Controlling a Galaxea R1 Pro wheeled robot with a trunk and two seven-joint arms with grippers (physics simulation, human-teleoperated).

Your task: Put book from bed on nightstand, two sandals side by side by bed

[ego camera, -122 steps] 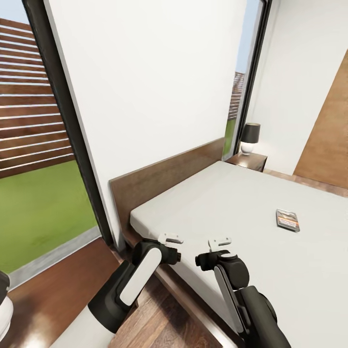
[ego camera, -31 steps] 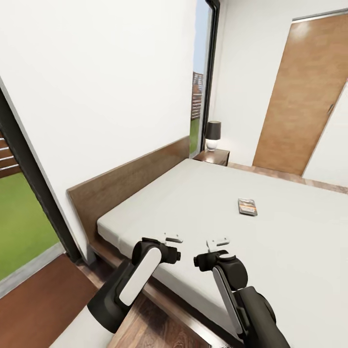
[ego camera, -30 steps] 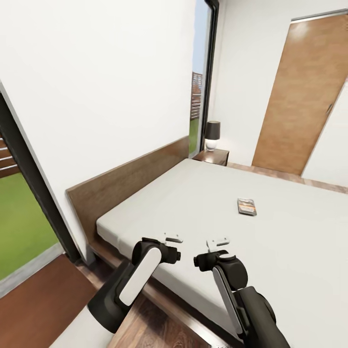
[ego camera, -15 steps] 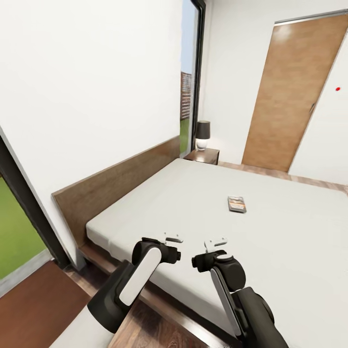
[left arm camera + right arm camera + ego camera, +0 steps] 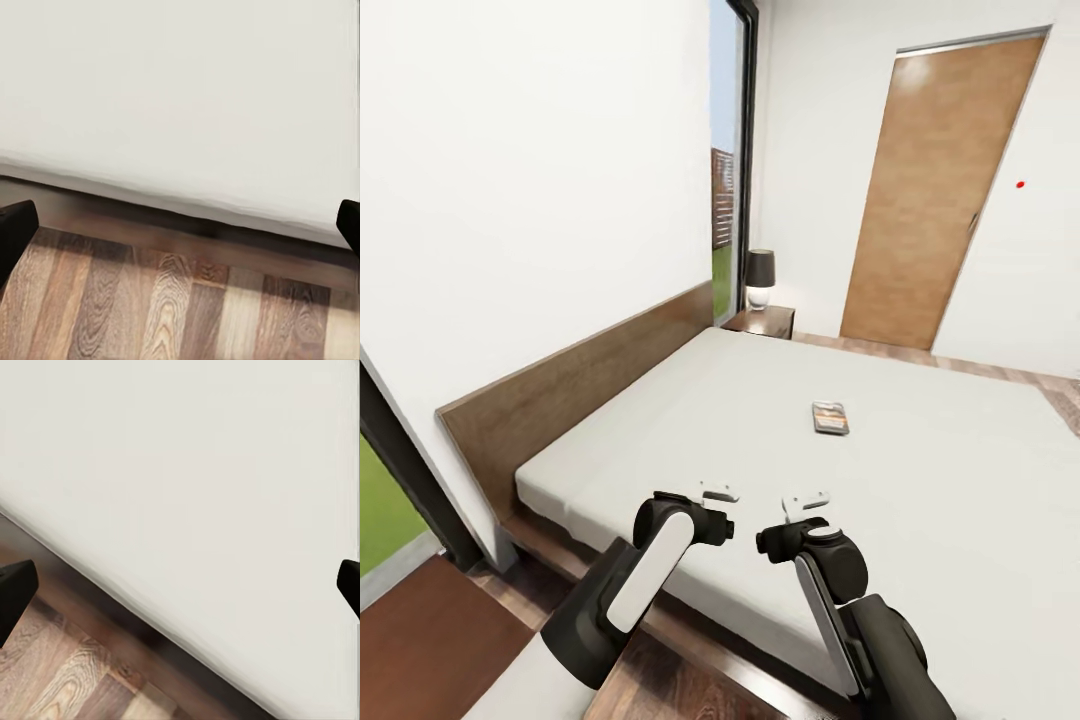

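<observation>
The book [image 5: 830,417] is seen lying flat on the off-white mattress of the bed [image 5: 920,480], near its middle, with its long axis running toward the far wall where the wooden door [image 5: 920,200] stands. A nightstand [image 5: 762,322] carrying a dark-shaded lamp [image 5: 760,278] is placed at the bed's far corner by the headboard [image 5: 580,385]. The left gripper [image 5: 180,225] and right gripper [image 5: 180,585] are held spread wide and empty over the bed's near edge and the wood-plank floor [image 5: 172,307].
</observation>
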